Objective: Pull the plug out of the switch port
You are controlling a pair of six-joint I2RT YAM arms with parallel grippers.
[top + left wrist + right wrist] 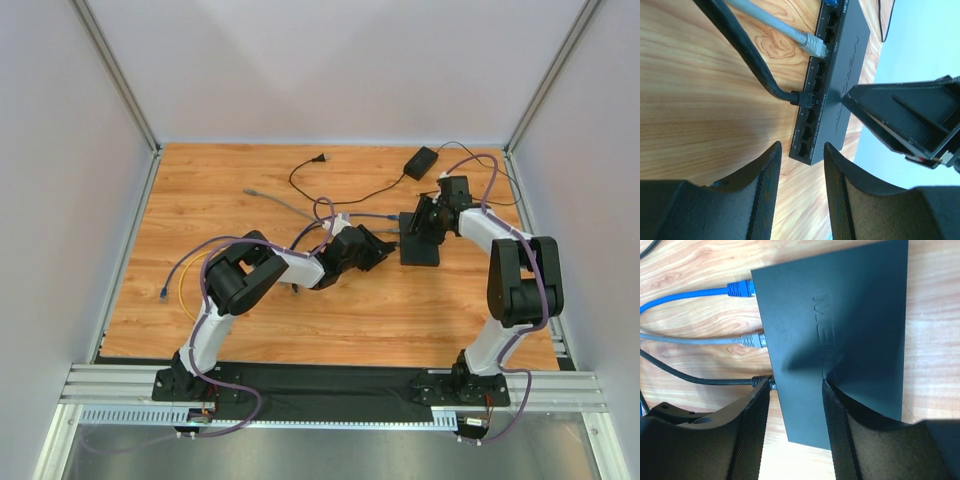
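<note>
1. Jaws of both arms converge, in the top view, on the flat black rectangular switch (pixel 420 250), which lies on the wooden table (pixel 250 320) right of centre. The left jaws come at its port side and the right jaws from behind it. A small black power-adapter brick (pixel 420 160) sits well apart, further back. How wide either pair stands cannot be told from here.
2. Seen from the left wrist, the left jaws stand moderately apart and empty, short of the switch's near corner. A black plug (pixel 801 97) on a thick black cable and a grey plug (pixel 812 46) sit in ports along the edge. One of the right arm's fingers (pixel 900 117) appears to rest on the switch's top.
3. Seen from the right wrist, the right jaws are partly apart and clamp nothing. One finger lies over the lid, the other just beside the black plug (pixel 760 381), with the port edge between them. The grey plug (pixel 754 340) and a blue plug (pixel 740 288) are seated further along.
4. Risks, as I judge them:
   - If the right arm only rests lightly, a pull would drag the whole switch.
   - Closing on cable rather than plug body could leave the latch engaged.
   - With three plugs close together, the wrong one might be taken.
   - The arms work near enough to collide.
</note>
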